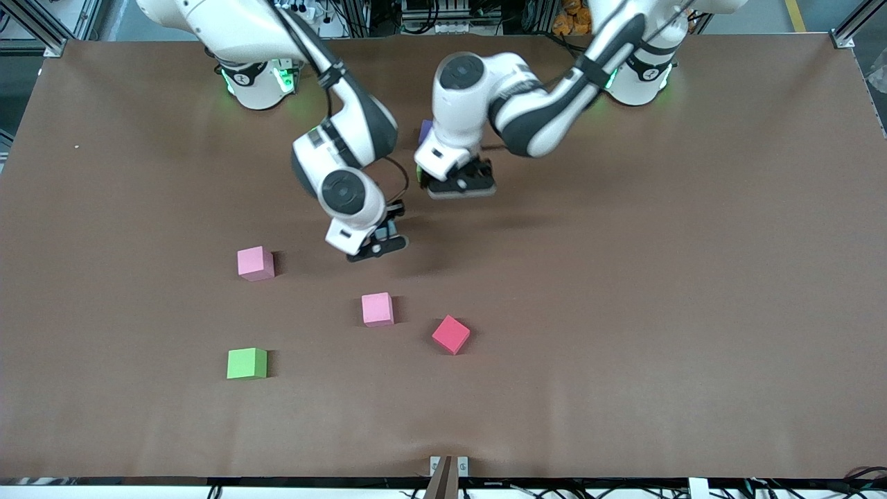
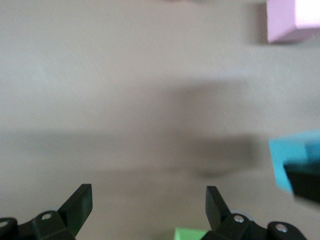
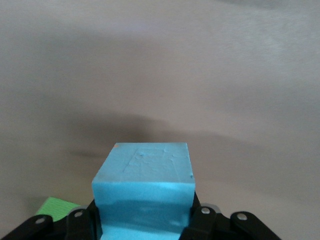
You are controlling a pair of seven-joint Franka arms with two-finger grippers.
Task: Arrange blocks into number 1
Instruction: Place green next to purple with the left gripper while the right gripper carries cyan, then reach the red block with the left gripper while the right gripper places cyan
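My right gripper point(image 1: 378, 246) is shut on a blue block point(image 3: 145, 190) and holds it low over the middle of the table. Up over the table, closer to the bases, my left gripper point(image 1: 462, 187) is open with nothing between its fingers point(image 2: 80, 200). A green block point(image 2: 191, 233) lies just under it, mostly hidden. Part of a purple block point(image 1: 425, 129) shows past the left arm. Loose on the table nearer the front camera lie two pink blocks point(image 1: 256, 263) point(image 1: 378, 309), a red block point(image 1: 451, 334) and a second green block point(image 1: 247, 364).
The brown table point(image 1: 658, 312) is bare toward the left arm's end. The two arms are close together above the table's middle. A small bracket point(image 1: 449, 466) sits at the table's front edge.
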